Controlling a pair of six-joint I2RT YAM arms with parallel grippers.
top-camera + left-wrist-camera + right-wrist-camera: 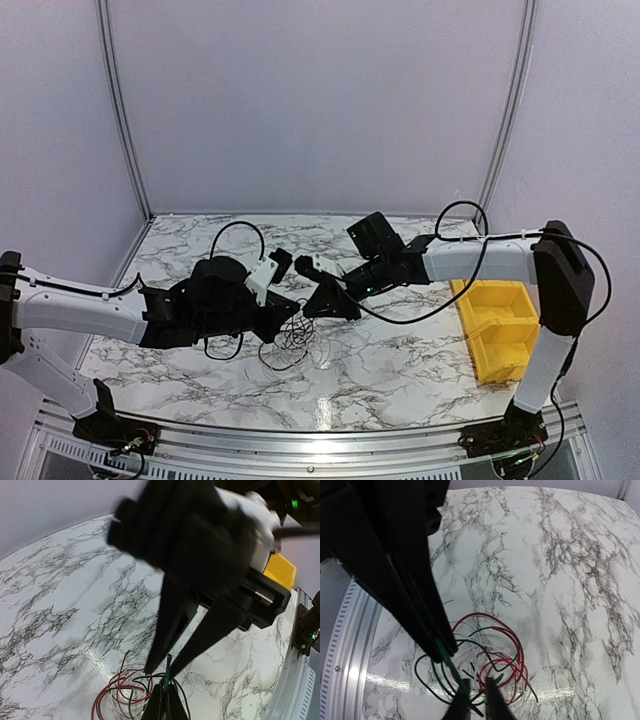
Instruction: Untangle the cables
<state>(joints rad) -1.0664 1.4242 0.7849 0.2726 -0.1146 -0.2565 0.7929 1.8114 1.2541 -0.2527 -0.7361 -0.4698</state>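
Note:
The cables [290, 343] are a small tangle of thin red, black, white and green loops on the marble table [400, 360]. In the left wrist view my left gripper [164, 700] is shut on a green wire [168, 672] at the tangle's edge, with red loops [120, 690] to its left. My right gripper [161, 672] hangs right above it, fingers [172, 620] apart, straddling the green wire's end. In the right wrist view the right gripper [477, 682] is open just over the tangle [510, 665]. The green wire [451, 667] runs from the left gripper's tip [441, 655] past its left finger. Both grippers meet over the tangle [303, 318].
A yellow bin stands at the table's right edge, also showing in the left wrist view [280, 570]. A metal rail [300, 440] runs along the near edge. White walls close the back and sides.

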